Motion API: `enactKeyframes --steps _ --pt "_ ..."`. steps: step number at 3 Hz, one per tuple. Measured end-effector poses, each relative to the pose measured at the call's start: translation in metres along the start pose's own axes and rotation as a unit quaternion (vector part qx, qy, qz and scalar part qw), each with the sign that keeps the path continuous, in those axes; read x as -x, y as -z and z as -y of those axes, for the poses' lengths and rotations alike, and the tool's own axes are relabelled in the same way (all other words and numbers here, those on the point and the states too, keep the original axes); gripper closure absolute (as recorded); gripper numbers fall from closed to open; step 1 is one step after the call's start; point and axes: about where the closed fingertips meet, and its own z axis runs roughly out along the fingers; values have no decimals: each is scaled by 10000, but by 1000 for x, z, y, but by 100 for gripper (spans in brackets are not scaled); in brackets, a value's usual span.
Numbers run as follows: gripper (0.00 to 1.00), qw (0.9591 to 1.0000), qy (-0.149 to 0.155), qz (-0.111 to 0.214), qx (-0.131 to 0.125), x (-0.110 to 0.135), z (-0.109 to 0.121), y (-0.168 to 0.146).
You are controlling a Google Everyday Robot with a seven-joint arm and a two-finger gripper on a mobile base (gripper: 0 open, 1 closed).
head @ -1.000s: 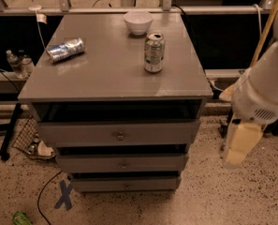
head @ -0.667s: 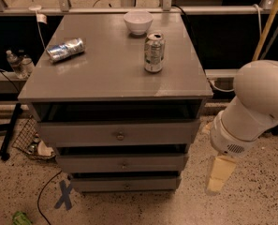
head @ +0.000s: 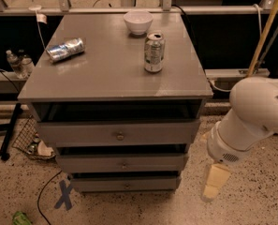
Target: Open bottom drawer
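Bottom drawer [head: 101, 183] sits shut at the cabinet's foot, knob untouched; gripper [head: 215, 182] hangs low beside the cabinet, apart, apparently lowered to knob height for approach, its jaws fully open

Gripper [head: 215, 183] hangs at 3 o'clock of the bottom drawer [head: 127, 183], just off the cabinet's right corner, over the speckled floor [head: 176, 212]. Floor at 6 o'clock of that drawer front is open. Blue tape X [head: 63, 194] lies flat at 8 o'clock, with a thin black cable [head: 41, 200] and a green item [head: 21, 218] further out the same way. Middle drawer [head: 91, 163] sits directly at 12 o'clock, narrow dark gap between. Wire basket [head: 26, 139] and black stand leg [head: 10, 130] crowd the 10 o'clock side. White arm [head: 251, 116] fills 2 o'clock.
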Motion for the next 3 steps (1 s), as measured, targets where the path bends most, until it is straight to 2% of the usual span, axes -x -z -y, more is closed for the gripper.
enactKeyframes --steps 1,2,3 --pt "0 9989 -36 352 310 -3 -5 -67" --pt "0 9950 -80 824 556 -1 -10 -138" --pt "0 9912 -102 1204 550 9 -8 -182"
